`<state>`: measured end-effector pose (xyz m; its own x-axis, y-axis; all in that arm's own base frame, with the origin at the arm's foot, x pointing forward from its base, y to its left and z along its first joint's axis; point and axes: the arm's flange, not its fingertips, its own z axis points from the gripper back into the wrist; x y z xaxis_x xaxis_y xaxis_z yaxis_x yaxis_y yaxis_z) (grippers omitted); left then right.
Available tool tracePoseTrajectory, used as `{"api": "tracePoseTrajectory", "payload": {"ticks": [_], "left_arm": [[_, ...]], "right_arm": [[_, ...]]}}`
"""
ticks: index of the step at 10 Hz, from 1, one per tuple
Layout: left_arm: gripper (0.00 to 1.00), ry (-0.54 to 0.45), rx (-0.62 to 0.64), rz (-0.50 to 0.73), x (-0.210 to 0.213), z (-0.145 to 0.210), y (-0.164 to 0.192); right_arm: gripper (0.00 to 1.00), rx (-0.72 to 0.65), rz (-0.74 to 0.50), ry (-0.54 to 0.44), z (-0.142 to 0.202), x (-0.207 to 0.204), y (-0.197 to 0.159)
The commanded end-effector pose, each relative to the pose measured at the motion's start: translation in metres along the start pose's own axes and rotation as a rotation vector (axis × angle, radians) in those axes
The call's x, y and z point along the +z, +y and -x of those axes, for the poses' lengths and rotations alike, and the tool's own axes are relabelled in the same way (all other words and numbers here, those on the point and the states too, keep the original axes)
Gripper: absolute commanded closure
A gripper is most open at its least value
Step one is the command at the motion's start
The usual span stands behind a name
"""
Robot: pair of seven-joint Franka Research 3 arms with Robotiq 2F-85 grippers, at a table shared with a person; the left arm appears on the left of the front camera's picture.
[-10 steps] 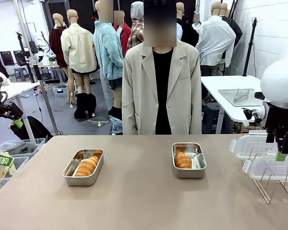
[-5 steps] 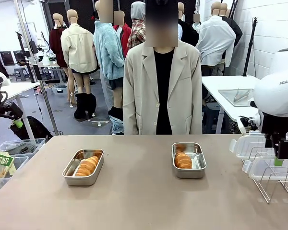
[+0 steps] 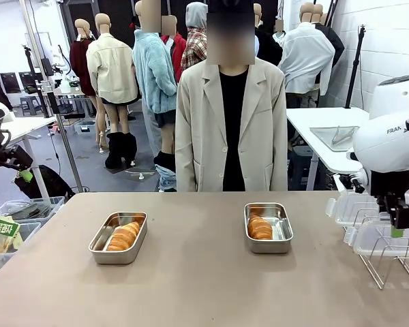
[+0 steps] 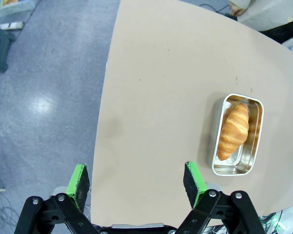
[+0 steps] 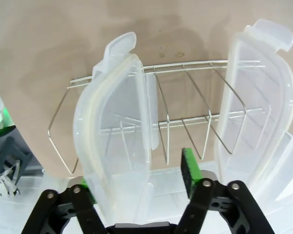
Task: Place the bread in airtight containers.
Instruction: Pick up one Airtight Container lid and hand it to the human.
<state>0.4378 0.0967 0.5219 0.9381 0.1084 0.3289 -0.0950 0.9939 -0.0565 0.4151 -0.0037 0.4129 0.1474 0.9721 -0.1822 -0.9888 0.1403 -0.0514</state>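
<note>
- Bottom of the right wrist view: got the right gripper [image 5: 136,178] straddling a clear lid [image 5: 115,131] stood on edge in the wire rack [image 5: 185,92]. Jaws parted, with the green pad [image 5: 187,168] on the frame's right sitting a little clear of the lid's rim and the other pad tucked behind the plastic. Not clamped on it, going by that gap.
- Right side of the same frame: second lid [image 5: 256,97], also on edge in the rack, apart from the first with rack wires between.
- Bottom edge of the left wrist view: left gripper [image 4: 136,178] spread wide, nothing between the pads, hanging over the table [image 4: 151,97] edge with grey floor on the frame's left.
- Right of centre in that view: left tin [image 4: 258,131], uncovered, with the left roll [image 4: 233,130] lying lengthways inside.
- Front view, lower left of centre: same tin, open-topped, roll in it.
- Right of centre, well apart from it: right tin [image 3: 282,228], right roll [image 3: 260,227] lying toward its left wall, no cover either.
- Far right edge: right gripper pointing down among the lids in the rack.
- Top centre, beyond the far table edge: person [image 3: 230,129] in a beige jacket, standing.
</note>
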Motion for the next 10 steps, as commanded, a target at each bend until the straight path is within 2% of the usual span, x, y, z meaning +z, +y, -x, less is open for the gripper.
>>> {"api": "tracePoseTrajectory", "payload": {"ticks": [1, 2, 8, 10], "left_arm": [[0.00, -0.001, 0.002, -0.009, 0.001, 0.000, 0.002], [0.00, -0.001, 0.002, -0.009, 0.001, 0.000, 0.002], [0.00, -0.001, 0.002, -0.009, 0.001, 0.000, 0.002], [0.00, -0.001, 0.002, -0.009, 0.001, 0.000, 0.002]], "right_arm": [[0.80, 0.018, 0.022, 0.010, 0.005, 0.005, 0.002], [0.99, 0.017, 0.021, 0.014, 0.004, 0.007, 0.003], [1.00, -0.010, 0.040, -0.016, 0.008, 0.037, 0.013], [1.00, 0.004, 0.126, -0.019, 0.014, 0.066, 0.028]]}}
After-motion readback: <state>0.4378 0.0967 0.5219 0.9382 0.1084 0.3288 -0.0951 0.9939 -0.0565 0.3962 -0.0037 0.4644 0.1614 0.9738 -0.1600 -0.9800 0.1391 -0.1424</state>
